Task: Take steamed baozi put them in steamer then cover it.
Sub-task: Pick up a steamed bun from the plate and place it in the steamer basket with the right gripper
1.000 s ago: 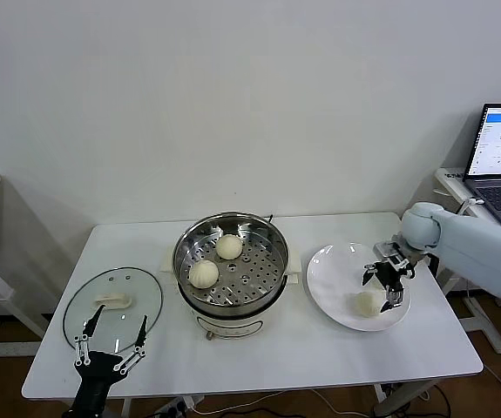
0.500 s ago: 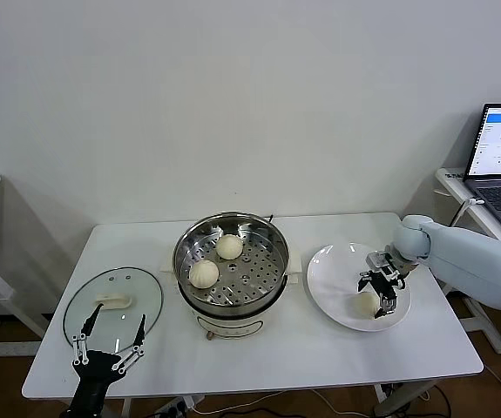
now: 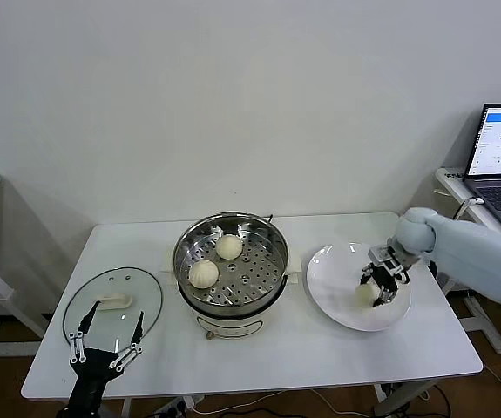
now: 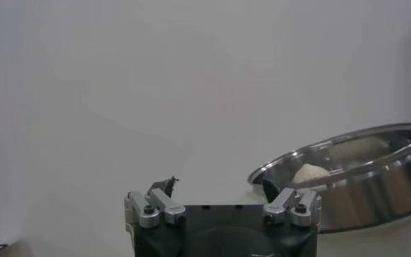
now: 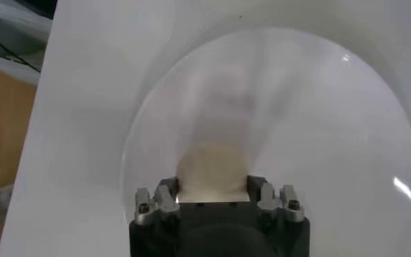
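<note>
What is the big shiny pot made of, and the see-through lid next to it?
The pot looks like polished steel: it is silver, mirrors the light, and its inner tray has punched holes. The lid looks like clear glass, since the table shows through it, with a cream handle, probably plastic.
</note>
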{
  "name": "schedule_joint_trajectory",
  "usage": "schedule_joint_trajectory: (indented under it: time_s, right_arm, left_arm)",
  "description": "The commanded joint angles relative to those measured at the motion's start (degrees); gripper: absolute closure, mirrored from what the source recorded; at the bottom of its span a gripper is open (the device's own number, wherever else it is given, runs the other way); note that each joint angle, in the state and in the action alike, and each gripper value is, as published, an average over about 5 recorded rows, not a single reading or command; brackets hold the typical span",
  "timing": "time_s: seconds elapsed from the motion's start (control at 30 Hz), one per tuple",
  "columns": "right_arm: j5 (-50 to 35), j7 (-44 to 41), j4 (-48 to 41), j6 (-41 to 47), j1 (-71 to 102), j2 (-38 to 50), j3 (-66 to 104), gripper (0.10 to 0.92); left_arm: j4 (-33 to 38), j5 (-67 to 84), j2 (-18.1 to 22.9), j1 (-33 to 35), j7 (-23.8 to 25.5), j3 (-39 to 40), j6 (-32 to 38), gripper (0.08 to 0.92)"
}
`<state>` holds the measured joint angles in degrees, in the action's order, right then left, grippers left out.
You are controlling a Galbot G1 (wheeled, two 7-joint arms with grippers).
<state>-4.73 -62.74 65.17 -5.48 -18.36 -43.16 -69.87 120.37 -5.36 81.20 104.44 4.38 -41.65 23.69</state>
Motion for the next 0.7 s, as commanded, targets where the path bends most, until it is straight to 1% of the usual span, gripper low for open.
schedule_joint_trajectory:
  time_s: [0.03,0.13,0.3,0.37,0.57,0.7]
  right_arm:
    - [-1.61,-4.21,5.08,-14.00,-16.90,-5.50,1.50,0.381]
    - [-2.06,-4.55,7.29,-18.14,-22.56,-10.64,0.82,0.372]
    - [-2.96,-5.05,10.13,-21.80,-27.90,-19.39,-0.70,0.364]
    - [-2.30,-5.18,12.21,-22.96,-28.60,-21.52,-1.60,0.364]
    - [2.48,-4.89,20.60,-25.14,-26.66,-23.93,-4.91,0.364]
    - [6.55,-4.09,23.74,-26.76,-23.65,-24.42,-6.37,0.362]
  left_arm:
    - [0.23,0.15,-0.28,-0.18,-0.05,0.08,-0.22,0.177]
    - [0.53,0.20,-0.48,-0.17,-0.07,0.09,-0.36,0.177]
    - [0.98,0.20,-0.82,0.13,-0.09,0.08,-0.38,0.177]
    - [1.17,0.21,-0.85,0.25,-0.10,0.00,-0.33,0.177]
    - [1.10,0.25,-0.95,0.53,-0.15,-0.40,-0.04,0.177]
    - [1.14,0.40,-0.96,0.48,-0.17,-0.51,0.03,0.177]
